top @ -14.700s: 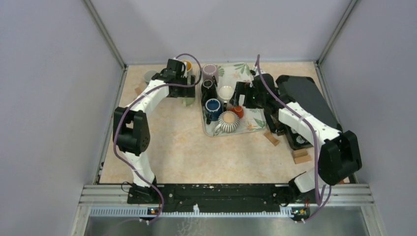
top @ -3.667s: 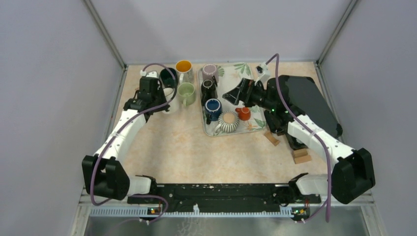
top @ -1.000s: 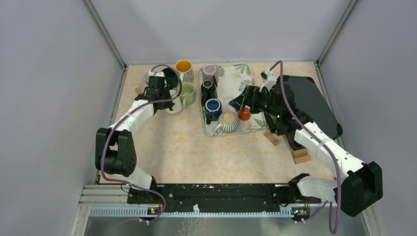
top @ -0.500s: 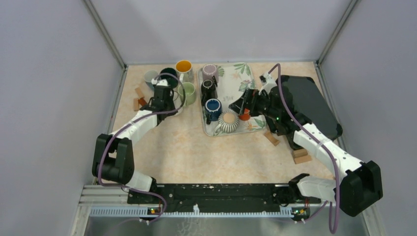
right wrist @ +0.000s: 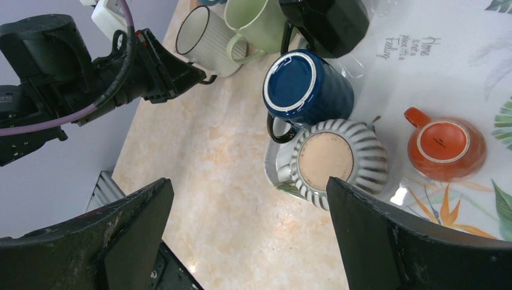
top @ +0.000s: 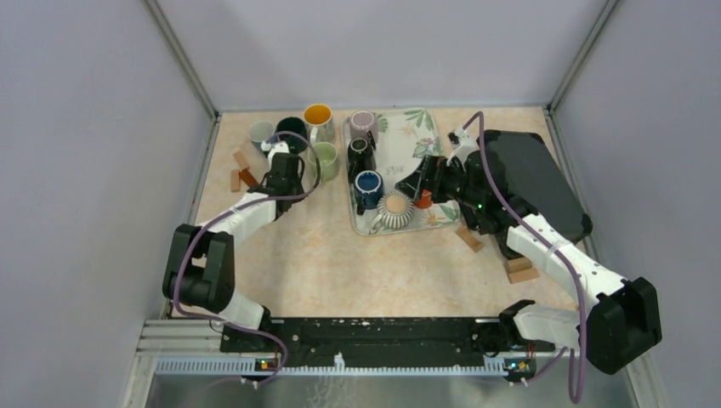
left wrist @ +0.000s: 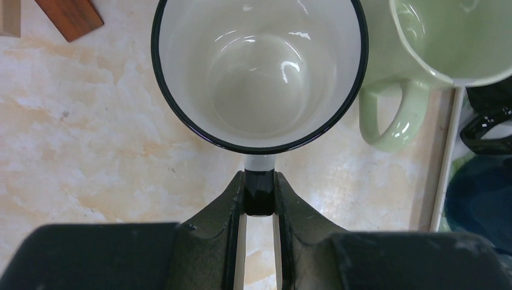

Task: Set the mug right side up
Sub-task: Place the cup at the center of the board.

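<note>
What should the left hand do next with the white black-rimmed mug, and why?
Probably open and back away. The left hand is shut on the handle of the white black-rimmed ceramic mug, which already faces mouth-up and appears to rest on the beige marbled table beside the pale green mug.

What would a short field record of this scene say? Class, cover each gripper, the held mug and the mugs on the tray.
left gripper: shut on the handle of the white mug
white mug: upright, mouth up, beside the green mug
right gripper: open, empty, above the tray
bottoms up on tray: blue mug, striped mug, orange cup
</note>
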`<control>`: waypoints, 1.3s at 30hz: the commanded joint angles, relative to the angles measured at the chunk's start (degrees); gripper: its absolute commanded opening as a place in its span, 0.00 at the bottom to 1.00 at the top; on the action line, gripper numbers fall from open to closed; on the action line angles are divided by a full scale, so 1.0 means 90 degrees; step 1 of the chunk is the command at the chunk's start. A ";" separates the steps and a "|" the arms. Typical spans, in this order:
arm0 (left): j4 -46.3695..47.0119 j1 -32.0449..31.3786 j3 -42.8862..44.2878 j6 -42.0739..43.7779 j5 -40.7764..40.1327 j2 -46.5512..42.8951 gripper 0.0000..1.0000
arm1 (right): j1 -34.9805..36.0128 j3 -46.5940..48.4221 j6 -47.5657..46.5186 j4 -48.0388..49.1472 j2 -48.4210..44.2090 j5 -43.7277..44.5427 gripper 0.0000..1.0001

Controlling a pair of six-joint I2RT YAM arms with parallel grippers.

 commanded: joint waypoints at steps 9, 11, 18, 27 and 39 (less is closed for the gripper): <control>-0.0072 0.0083 0.1028 0.0254 -0.0314 0.0882 0.24 | 0.0074 0.0172 -0.0071 0.0105 0.0057 0.0065 0.99; -0.0053 0.0100 0.1095 0.0290 -0.0237 0.0972 0.25 | 0.0079 0.0205 -0.0088 0.0079 0.0078 0.0069 0.99; -0.0059 0.0134 0.1267 0.0315 -0.0025 0.1210 0.31 | 0.0079 0.0284 -0.0149 -0.0006 0.0097 0.0106 0.99; -0.0132 0.0136 0.1473 0.0314 0.0324 0.1219 0.44 | 0.0081 0.0386 -0.0223 -0.0072 0.0178 0.0144 0.99; -0.0754 0.0141 0.1603 0.0230 0.0498 0.0604 0.81 | 0.0074 0.0686 -0.0329 -0.0827 0.0378 0.0835 0.99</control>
